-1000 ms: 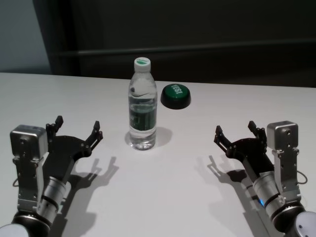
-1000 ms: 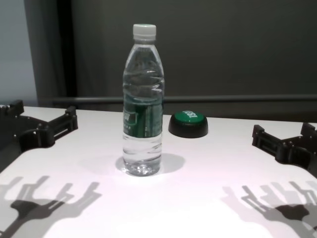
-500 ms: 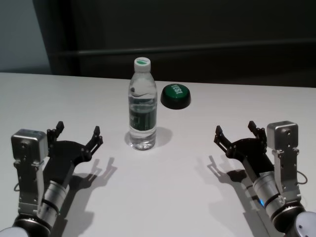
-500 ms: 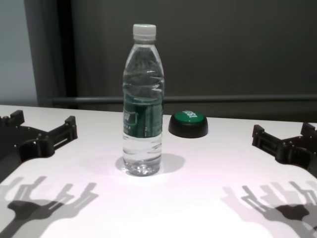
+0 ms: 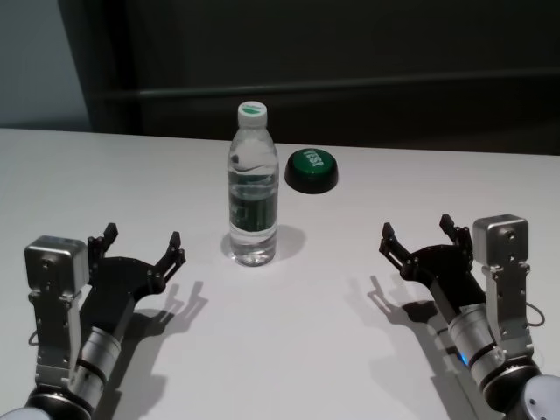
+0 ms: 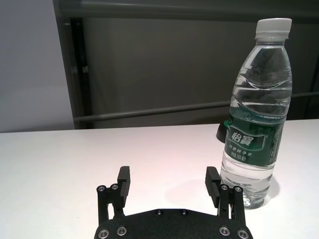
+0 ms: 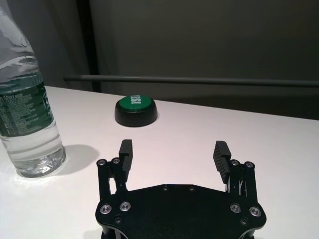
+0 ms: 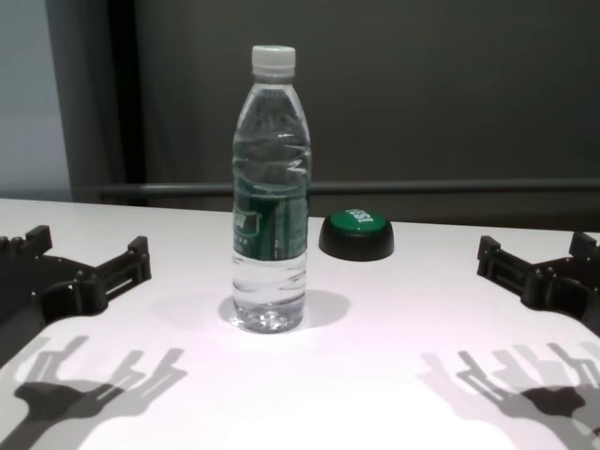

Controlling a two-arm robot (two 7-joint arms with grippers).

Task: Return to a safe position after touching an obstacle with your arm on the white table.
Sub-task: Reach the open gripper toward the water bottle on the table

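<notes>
My left gripper (image 5: 142,245) hangs low over the white table (image 5: 297,332) on the near left, fingers spread wide and empty. It is apart from the obstacle (image 5: 253,188), with bare tabletop between the nearer fingertip and the bottle wall. I judge this stand-off to be the point of the pose: an arm meant to end up safe should have open daylight to the thing it touched, and the head view shows that gap plainly.

My right gripper (image 5: 422,234) sits on the near right, likewise wide open with nothing in it, well clear of the bottle (it looks parked; no sign it has a part in this).

Obstacle position: upright, roughly mid-table, between the two grippers and a little farther from me than either. White cap on; no tilt visible in the chest view, so it stands square on its base.

Contents: clear liquid, presumably water, fills the bottle only to about the top of the label. The dark green label band hides the upper part of the column. A bottle about half full should have some weight and resist a light nudge, though it is tall and narrow.

A green button (image 5: 311,170) rests behind the bottle to its right, near but not touching.

Judgement: retreat appears nearly done; the left arm is already low and close to my body.
</notes>
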